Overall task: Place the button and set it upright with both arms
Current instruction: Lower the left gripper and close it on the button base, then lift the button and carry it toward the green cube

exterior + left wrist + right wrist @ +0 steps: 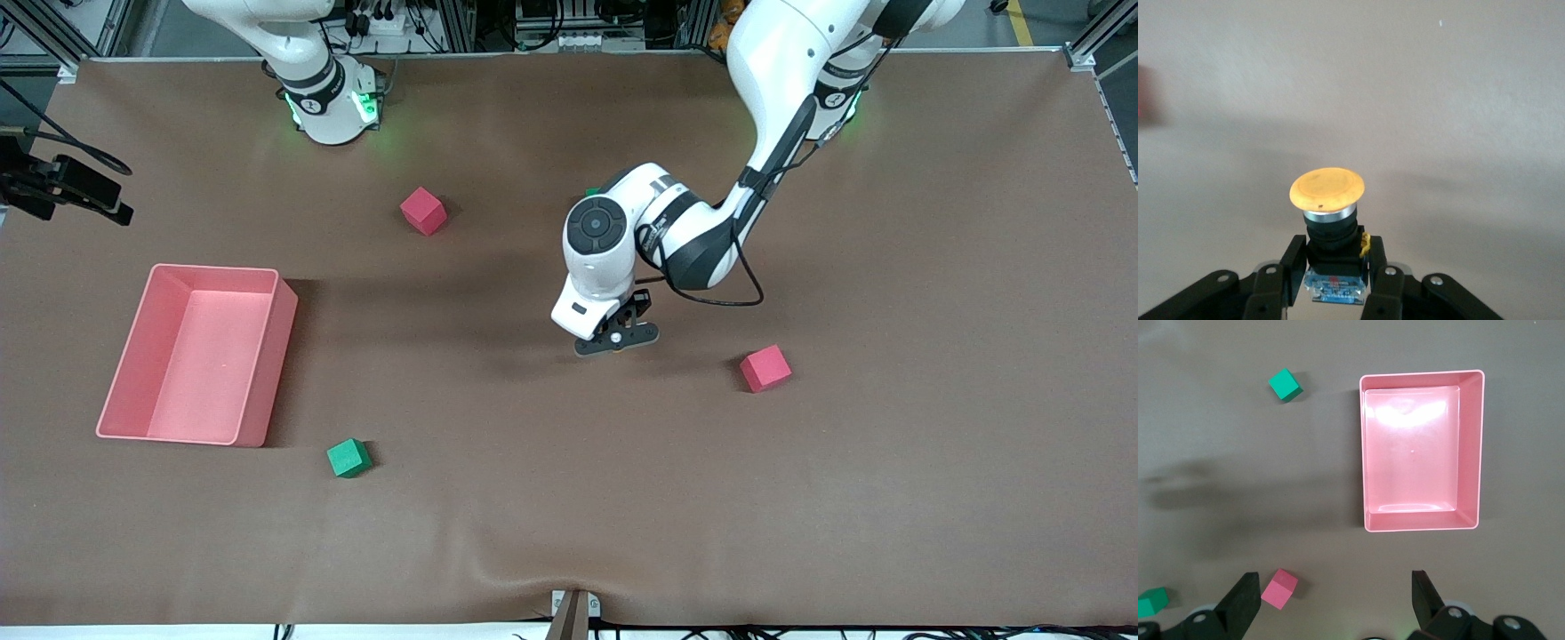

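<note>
Clamping the button (1329, 220), left gripper (1333, 275) hides its base; right gripper (1335, 600) gapes empty.

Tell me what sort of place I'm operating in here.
Most likely a robotics lab test cell: a table covered in brown matting, aluminium framing and cabling along the arms' edge, and practice props, namely a pink plastic bin and red and green foam cubes.

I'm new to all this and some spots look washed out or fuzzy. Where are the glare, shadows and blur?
Right wrist view: white glare on the pink tray's floor. Left wrist view: the button is sharp, a red smudge at the edge is blurred. Front view: a soft shadow darkens the table beside the tray.
</note>
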Robot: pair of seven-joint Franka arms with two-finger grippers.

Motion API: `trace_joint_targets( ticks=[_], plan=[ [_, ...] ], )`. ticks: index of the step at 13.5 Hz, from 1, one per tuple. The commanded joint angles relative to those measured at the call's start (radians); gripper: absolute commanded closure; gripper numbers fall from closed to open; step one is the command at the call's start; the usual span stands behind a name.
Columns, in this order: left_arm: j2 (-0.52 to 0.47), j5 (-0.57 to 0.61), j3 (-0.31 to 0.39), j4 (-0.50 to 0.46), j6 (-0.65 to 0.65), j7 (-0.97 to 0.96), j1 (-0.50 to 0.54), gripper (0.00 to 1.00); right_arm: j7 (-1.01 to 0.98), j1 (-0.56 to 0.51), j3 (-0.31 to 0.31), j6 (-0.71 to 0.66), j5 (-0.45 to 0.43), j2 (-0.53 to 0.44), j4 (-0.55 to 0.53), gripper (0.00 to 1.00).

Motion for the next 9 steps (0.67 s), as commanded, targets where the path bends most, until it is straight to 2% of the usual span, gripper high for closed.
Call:
trace_joint_targets(
  ticks=[1,4,7,9],
  plan=[
    [-0.049,0.147,0.007,-0.01,-0.066,-0.062,-0.013,1.0,-0.077,0.011,-0.013,0.023,0.005,-0.016,-0.023,0.0],
    [-0.047,0.252,0.009,-0.012,-0.068,-0.231,-0.062,1.0,-0.077,0.008,-0.013,0.013,0.005,-0.025,-0.028,0.0],
    [-0.015,0.463,0.01,-0.01,-0.068,-0.549,-0.169,1.0,-0.077,0.01,-0.013,0.012,0.005,-0.03,-0.034,0.0],
    [-0.001,0.514,0.013,-0.01,-0.07,-0.71,-0.226,1.0,-0.077,0.007,-0.013,0.01,0.005,-0.033,-0.034,0.0]
  ],
)
